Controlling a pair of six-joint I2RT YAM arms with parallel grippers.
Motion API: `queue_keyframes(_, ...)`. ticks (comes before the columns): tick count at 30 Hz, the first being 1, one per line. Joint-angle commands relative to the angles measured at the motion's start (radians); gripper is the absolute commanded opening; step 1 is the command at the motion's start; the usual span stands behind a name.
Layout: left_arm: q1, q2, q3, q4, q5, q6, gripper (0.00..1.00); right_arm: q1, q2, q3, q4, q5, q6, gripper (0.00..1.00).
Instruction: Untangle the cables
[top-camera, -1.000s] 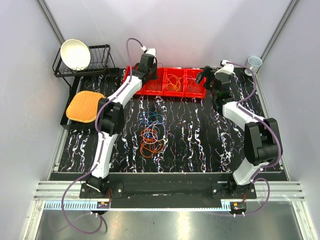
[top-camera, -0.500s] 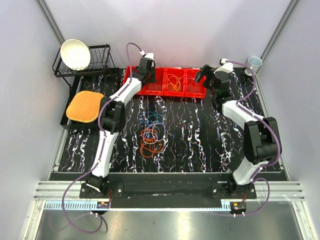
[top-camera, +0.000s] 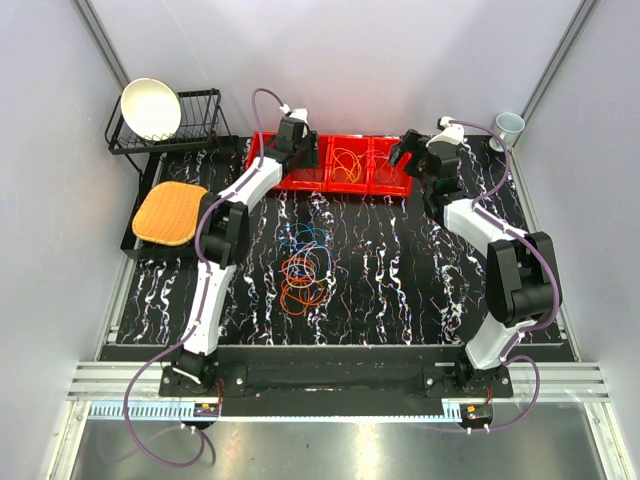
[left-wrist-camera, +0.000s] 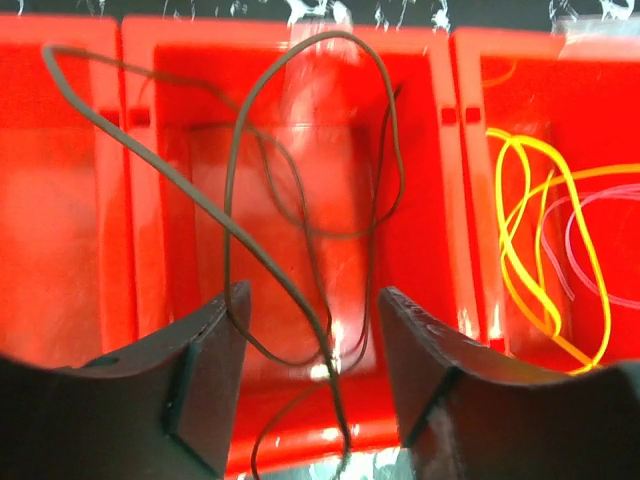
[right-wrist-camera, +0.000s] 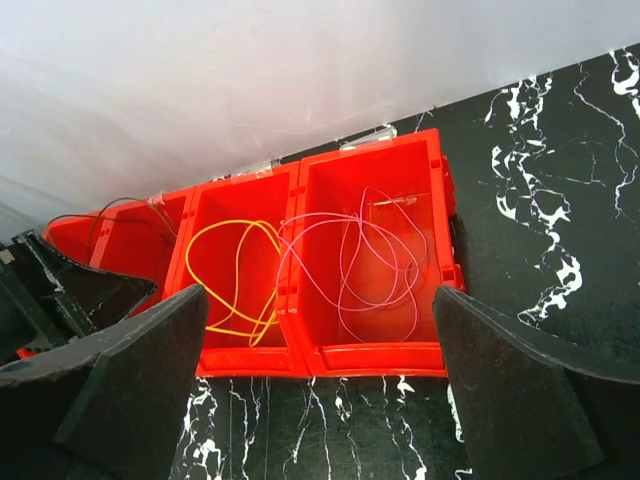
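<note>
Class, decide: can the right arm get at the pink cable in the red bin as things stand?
Probably yes: right gripper hangs open above the pink cable; its bin is uncovered.

The red bins (right-wrist-camera: 370, 352) hold a yellow cable (right-wrist-camera: 237, 285), a pinkish cable (right-wrist-camera: 345, 270) and a dark cable (left-wrist-camera: 232, 200), perhaps brown; before the bins lie orange cables (top-camera: 303, 283) and a blue cable (top-camera: 305, 238) on the black, white-veined table (top-camera: 400, 280).

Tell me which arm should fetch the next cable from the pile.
Left, probably. The left gripper, open over the bins, is nearly in line with the pile; the right gripper, also open, hangs farther off to the side.
</note>
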Motion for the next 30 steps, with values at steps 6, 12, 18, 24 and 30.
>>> queue_keyframes(6,0.003,-0.301,-0.049,-0.113,-0.064,0.005,0.82,0.000,-0.007,0.039,0.013,-0.025,0.010,1.00)
queue_keyframes(12,-0.001,-0.495,-0.200,-0.190,-0.127,-0.004,0.99,0.000,-0.021,0.024,0.025,-0.048,0.024,1.00)
queue_keyframes(18,-0.026,-0.699,-0.439,-0.237,-0.213,-0.033,0.99,0.002,-0.021,0.013,0.026,-0.079,0.049,1.00)
queue_keyframes(24,-0.094,-0.916,-0.754,-0.222,-0.291,-0.104,0.99,0.039,-0.029,0.010,0.025,-0.039,0.023,1.00)
queue_keyframes(30,-0.185,-1.074,-0.964,-0.219,-0.347,-0.162,0.95,0.063,-0.023,0.004,0.048,0.014,0.024,1.00)
